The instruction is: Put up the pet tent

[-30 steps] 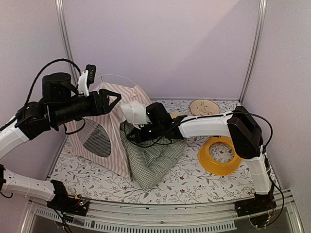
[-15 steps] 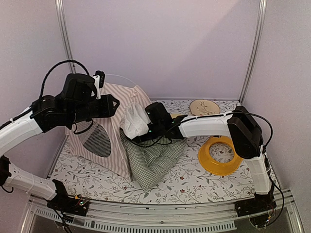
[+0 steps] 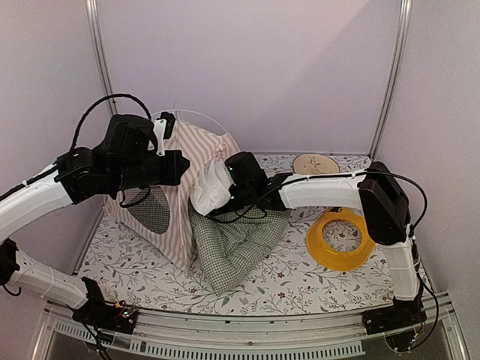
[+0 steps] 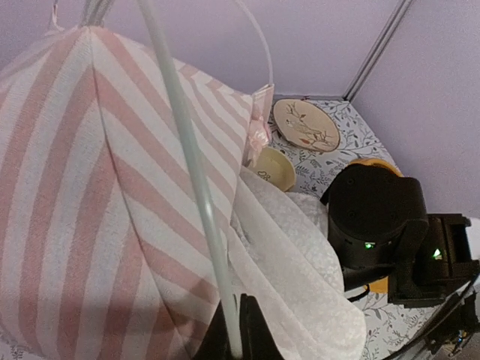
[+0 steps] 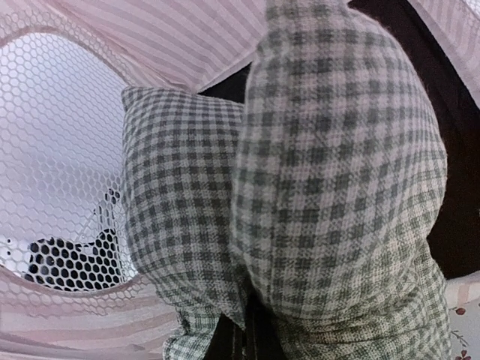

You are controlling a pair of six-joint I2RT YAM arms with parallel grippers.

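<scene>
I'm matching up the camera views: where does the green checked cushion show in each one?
Top external: cushion lower centre, beside the tent.
Left wrist: cushion's white underside at lower centre-right.
Right wrist: cushion fills the centre and right.
Shared landmark: the pink striped tent, in all three.

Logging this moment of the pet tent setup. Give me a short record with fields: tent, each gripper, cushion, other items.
tent: pet tent standing at the left rear of the table, mesh window facing front
left gripper: left gripper shut on white pole near the tent's top
right gripper: right gripper shut on checked cushion, its white underside showing
cushion: bunched at the tent's opening, mostly outside
other: yellow ring at right; round disc at rear
</scene>
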